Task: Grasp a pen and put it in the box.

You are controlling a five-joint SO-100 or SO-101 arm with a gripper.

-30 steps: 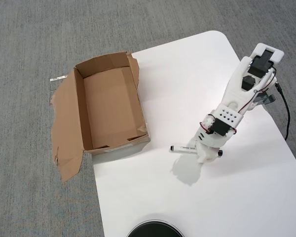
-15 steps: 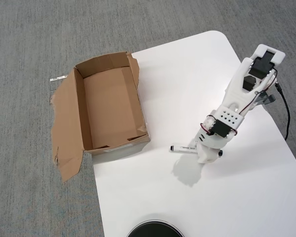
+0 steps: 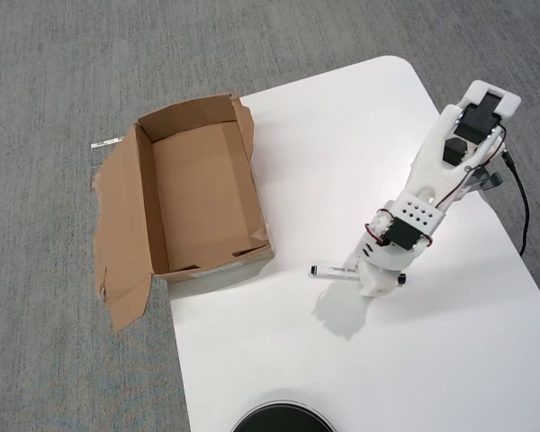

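Nothing has moved: tool [image 3: 375,281] sits over the pen [image 3: 333,271] lying flat; its grip state is unreadable.

bright, even overhead light | mild glare on white table [image 3: 342,117] | soft shadow under arm [image 3: 342,317] | sharp focus, no blur | no edge distortion

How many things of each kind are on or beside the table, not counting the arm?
Pen: 1
Box: 1
Black round thing, cut off at the bottom edge: 1
Total: 3
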